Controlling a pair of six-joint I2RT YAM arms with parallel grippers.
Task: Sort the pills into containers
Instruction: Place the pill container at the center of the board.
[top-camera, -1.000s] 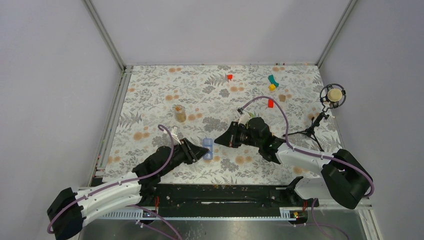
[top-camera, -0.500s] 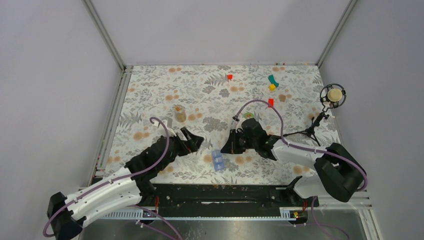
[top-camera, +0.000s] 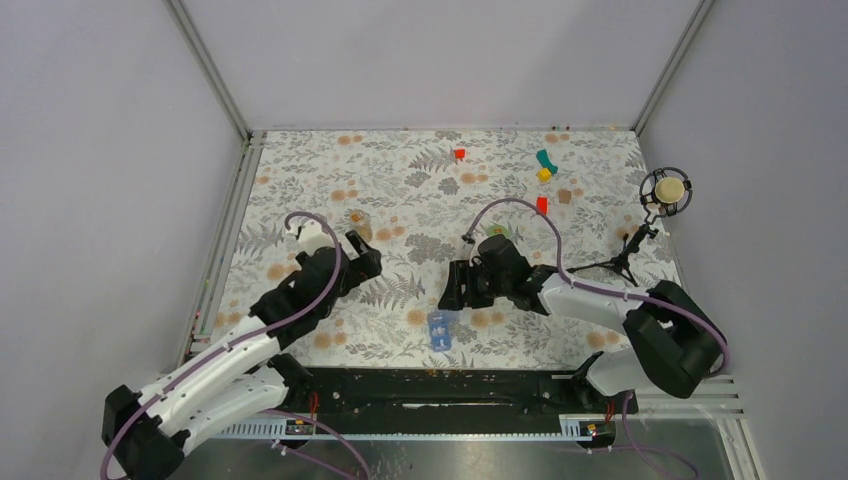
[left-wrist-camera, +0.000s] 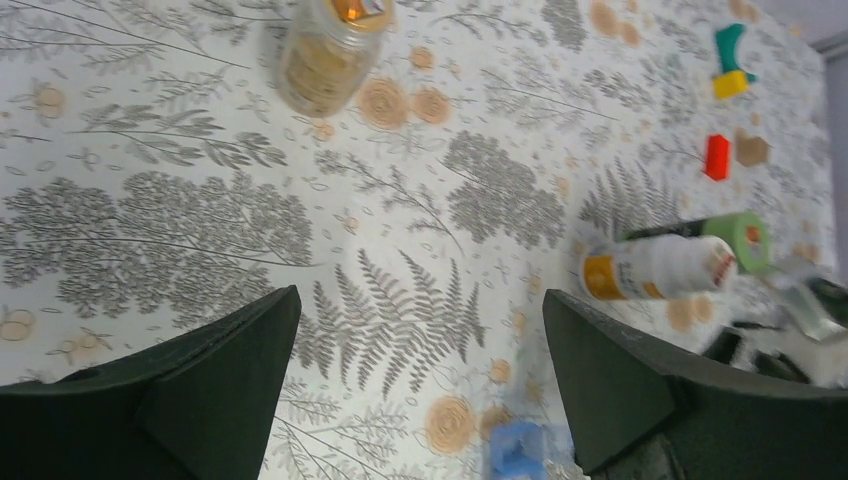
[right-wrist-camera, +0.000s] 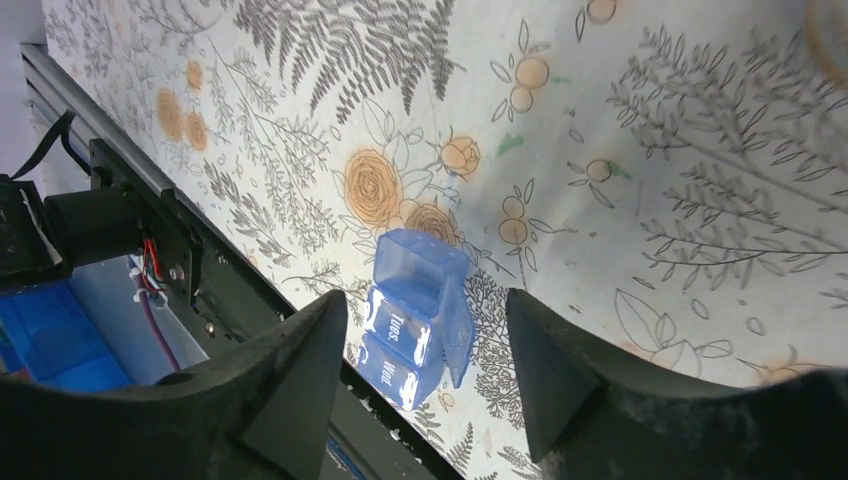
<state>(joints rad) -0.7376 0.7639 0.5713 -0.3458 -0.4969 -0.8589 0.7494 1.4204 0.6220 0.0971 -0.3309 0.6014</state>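
**The little box could get knocked off the table**

The blue pill box (top-camera: 439, 329) lies flat near the front edge of the table (top-camera: 300, 170). One lid looks open. The right gripper (right-wrist-camera: 425, 298) hangs just over it, fingers partly apart, holding nothing. If it comes down crooked, it could push the box over the edge. The left gripper (left-wrist-camera: 420, 310) is wide open and empty too. The white bottle (left-wrist-camera: 655, 270) stands upright and might tip over if bumped.
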